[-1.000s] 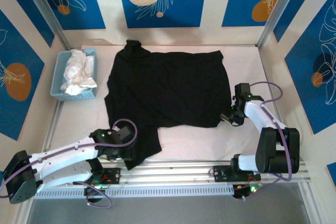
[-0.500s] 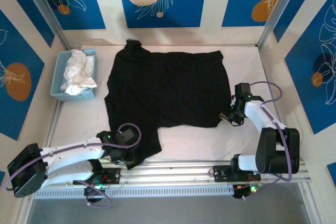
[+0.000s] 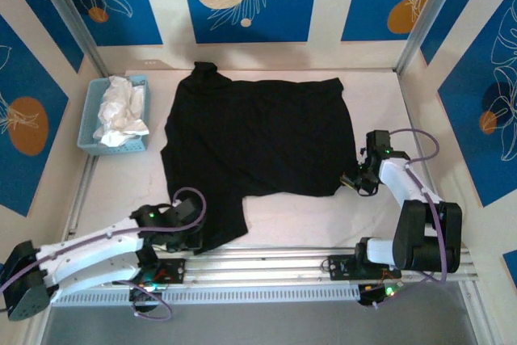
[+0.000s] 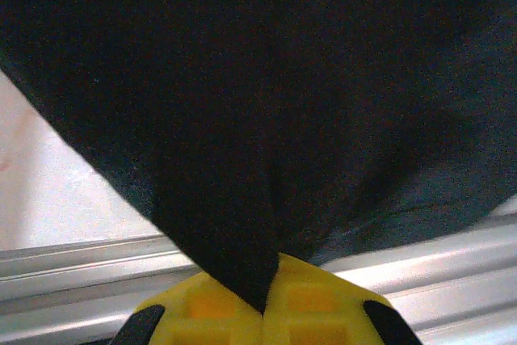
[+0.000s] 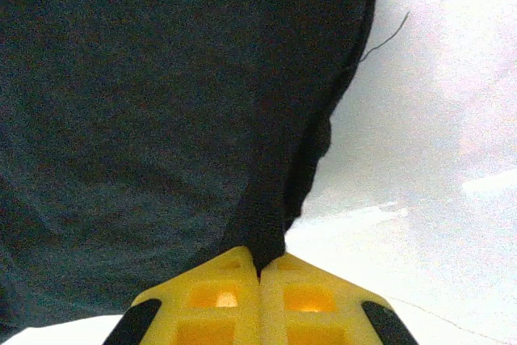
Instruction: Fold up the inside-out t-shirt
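The pale counter (image 3: 307, 220) carries the inside-out t-shirt (image 3: 258, 135), spread black and mostly flat across its middle, with one flap reaching toward the near rail (image 3: 275, 268) on the left. At the counter's far left edge sits a blue basket (image 3: 87, 141) holding a crumpled white garment (image 3: 119, 111), apart from the shirt. The left tool (image 3: 196, 240) is clamped on that near-left flap, its yellow fingers (image 4: 210, 305) pinched together over a fold of black cloth. The right tool (image 3: 353, 182) grips the shirt's near-right corner, likewise closed tight on the fabric.
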You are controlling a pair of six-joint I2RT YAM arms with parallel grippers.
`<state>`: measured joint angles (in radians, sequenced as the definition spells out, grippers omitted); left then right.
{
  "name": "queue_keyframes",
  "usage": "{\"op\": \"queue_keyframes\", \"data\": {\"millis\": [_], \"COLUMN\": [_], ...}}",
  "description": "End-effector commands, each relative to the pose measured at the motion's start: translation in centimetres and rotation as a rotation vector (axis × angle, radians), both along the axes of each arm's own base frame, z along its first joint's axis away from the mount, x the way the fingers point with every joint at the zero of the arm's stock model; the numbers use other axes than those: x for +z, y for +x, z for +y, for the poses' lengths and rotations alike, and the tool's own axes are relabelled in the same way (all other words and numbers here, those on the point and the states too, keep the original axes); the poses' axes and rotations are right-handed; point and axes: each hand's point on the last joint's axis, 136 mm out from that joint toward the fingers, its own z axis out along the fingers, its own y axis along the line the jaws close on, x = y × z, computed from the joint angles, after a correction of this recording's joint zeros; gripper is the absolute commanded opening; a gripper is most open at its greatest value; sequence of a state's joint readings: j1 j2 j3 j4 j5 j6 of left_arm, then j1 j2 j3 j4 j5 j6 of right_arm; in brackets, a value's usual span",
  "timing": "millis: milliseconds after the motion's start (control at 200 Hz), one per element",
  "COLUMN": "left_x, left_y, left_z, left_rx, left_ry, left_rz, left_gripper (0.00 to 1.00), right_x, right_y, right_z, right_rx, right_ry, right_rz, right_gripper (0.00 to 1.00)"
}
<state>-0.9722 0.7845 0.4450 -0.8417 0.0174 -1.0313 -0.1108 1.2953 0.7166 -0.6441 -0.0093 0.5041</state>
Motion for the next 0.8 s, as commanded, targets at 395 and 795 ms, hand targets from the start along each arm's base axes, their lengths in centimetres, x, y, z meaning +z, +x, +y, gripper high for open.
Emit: {"op": "queue_keyframes", "data": {"millis": [395,795], "left_x": [15.4,20.1], "left_y": [11.2,11.4], "left_z": [4.8,6.1], "left_rx": [0.173,0.155], "left_ry": [-0.048,-0.064], "left_rz": [-0.48,-0.524], "left_gripper": [0.0,0.0], "right_x": [3.1,4.6], "right_y": [3.0,2.1], "right_z": [-1.7,-1.8], "right_rx": [-0.076,-0.09], "right_ry": [0.109,0.118], "right_rz": [-0.15,-0.182], "right_gripper": [0.03,0.04]}}
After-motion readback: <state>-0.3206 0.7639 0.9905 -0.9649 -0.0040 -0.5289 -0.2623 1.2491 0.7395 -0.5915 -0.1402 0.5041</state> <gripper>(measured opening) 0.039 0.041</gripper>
